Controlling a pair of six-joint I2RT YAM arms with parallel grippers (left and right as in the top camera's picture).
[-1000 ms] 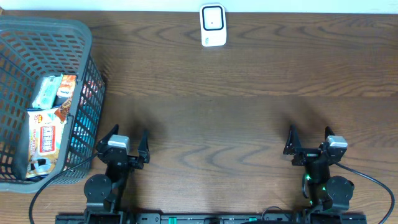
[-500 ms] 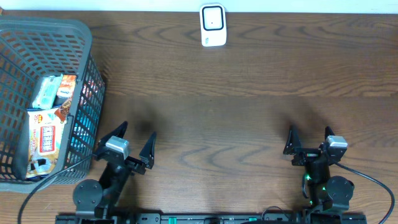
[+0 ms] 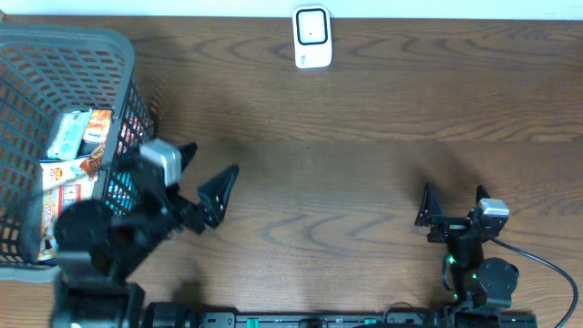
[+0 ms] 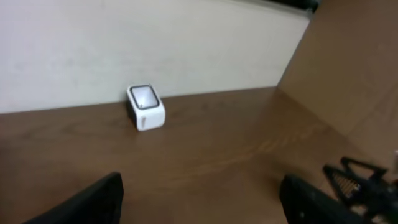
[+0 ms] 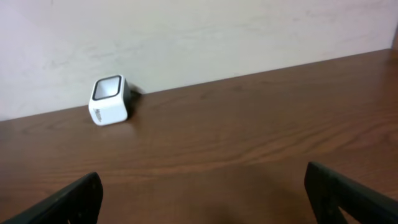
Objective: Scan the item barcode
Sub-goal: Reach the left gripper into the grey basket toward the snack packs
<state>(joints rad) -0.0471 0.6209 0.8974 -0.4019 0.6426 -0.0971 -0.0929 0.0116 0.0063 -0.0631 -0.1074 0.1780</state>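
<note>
Beside the basket (image 3: 91, 41), the left pincer (image 3: 208, 166) has risen and swung over, jaws wide and empty. The snack packet (image 3: 73, 179), probably its target, lies inside. The right pincer (image 3: 453, 202) stays parked, wide open, holding nothing.

Scanner (image 3: 311, 36): white box, dark window, upright at the far edge of the table (image 3: 364, 182).
Snack packets (image 3: 66, 187): lying inside grey basket (image 3: 68, 38), left.

The bench (image 3: 364, 182) is dark grained wood, the scanner (image 3: 311, 36) glossy white plastic, the basket (image 3: 64, 38) grey plastic mesh.
</note>
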